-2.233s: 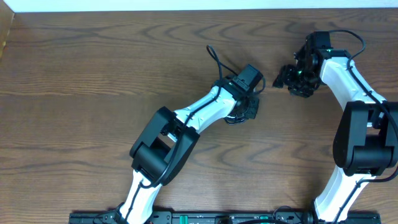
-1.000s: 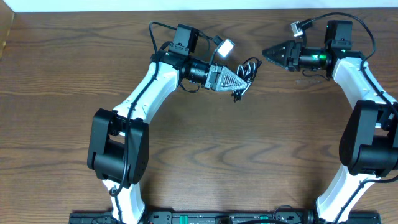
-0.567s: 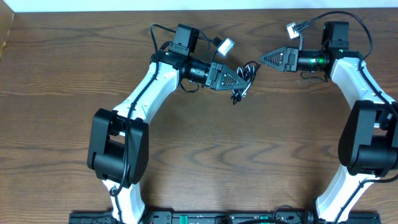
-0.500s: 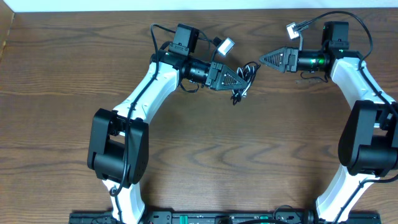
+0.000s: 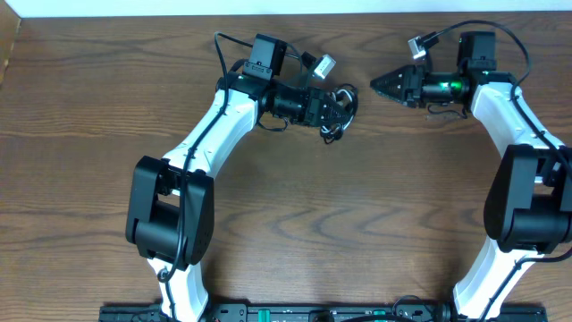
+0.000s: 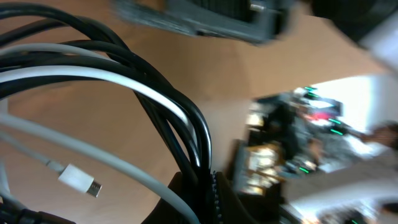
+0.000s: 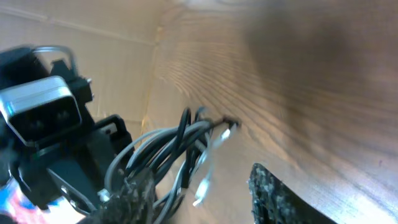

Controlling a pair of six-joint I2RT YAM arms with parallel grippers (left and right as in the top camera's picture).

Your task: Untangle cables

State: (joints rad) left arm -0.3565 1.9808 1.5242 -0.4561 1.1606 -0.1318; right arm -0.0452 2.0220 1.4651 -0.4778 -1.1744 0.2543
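The cables [image 5: 342, 101], one black and one white, hang as a small tangled bundle at the back middle of the wooden table [image 5: 286, 224]. My left gripper [image 5: 332, 107] is shut on the bundle. The left wrist view shows its jaws pressed together on the black cable [image 6: 158, 84], with the white cable [image 6: 93, 76] looping beside it and a white plug [image 6: 78, 180] dangling loose. My right gripper [image 5: 375, 85] points left at the bundle from a short gap away and is open. Seen from the right wrist, the cables [image 7: 163, 154] lie beyond its fingertips [image 7: 140, 186].
Thick black wires run along both arms, one looping off the right wrist [image 5: 500, 40]. Both arm bases sit on a rail at the front edge [image 5: 286, 313]. A white wall strip [image 5: 286, 7] bounds the table's far side.
My left gripper has rolled and drawn slightly left, taking the bundle with it. The right gripper's jaws have narrowed and it sits a little farther from the bundle.
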